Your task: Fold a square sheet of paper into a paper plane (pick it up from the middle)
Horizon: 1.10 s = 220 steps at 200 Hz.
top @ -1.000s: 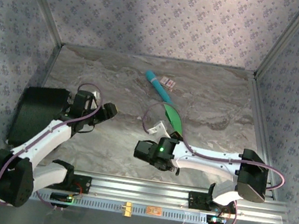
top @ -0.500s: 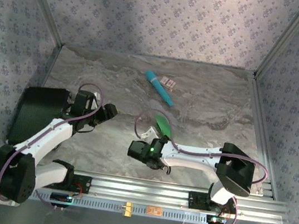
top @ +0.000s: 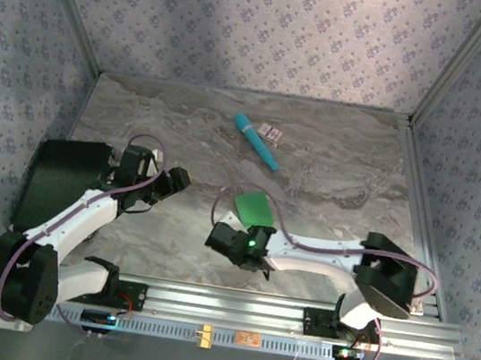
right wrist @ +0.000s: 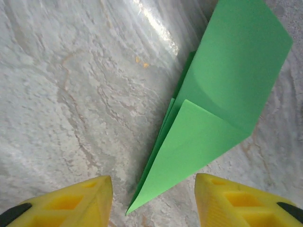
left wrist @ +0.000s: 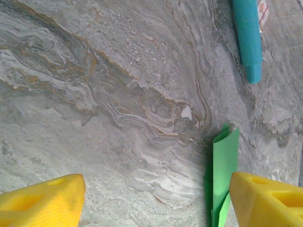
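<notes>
Nearest the rail, the right tool point(right wrist: 154, 182) hangs low over the desk point(top: 343, 159) with its yellow fingers point(right wrist: 71, 201) parted and nothing gripped. The paper point(right wrist: 213, 109) stands tilted on the marble just ahead of it. The paper is folded into layers, and its sharp tip points back into the gap between the fingers without touching either one. From above, the paper sits near the middle of the desk, just beyond the right wrist.

A little further back and to the left, the left tool point(left wrist: 156, 189) is also open, with its fingers wide apart over bare marble. In its wrist view, the edge of the paper stands close beside the right-hand finger, and whether they touch I cannot tell. A black block point(top: 59, 180) lies at the desk's left edge beside that arm.

Further off, a teal stick point(top: 256, 141) lies aslant, well apart from the paper. A small pink-and-white card point(top: 271, 132) lies just beside its far end.
</notes>
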### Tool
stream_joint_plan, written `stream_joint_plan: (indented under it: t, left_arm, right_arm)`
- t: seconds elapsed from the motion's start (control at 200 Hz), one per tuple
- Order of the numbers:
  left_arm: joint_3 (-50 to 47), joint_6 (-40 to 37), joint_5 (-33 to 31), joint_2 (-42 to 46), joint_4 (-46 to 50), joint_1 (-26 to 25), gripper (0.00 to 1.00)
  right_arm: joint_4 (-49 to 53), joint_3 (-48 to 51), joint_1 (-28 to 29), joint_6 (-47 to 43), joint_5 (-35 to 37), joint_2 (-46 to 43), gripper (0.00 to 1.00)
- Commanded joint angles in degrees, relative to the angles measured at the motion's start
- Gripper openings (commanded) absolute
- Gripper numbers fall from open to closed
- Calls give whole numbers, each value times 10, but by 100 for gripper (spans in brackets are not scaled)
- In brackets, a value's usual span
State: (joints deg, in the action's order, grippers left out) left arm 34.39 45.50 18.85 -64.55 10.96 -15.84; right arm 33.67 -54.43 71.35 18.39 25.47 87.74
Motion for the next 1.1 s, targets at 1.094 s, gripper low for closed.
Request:
stream_joint_plan:
  t: [1.094]
  left_arm:
    - [81, 24, 53, -159, -88, -112, 55]
  right_arm:
    - [-370, 214, -326, 404, -409, 39, 13]
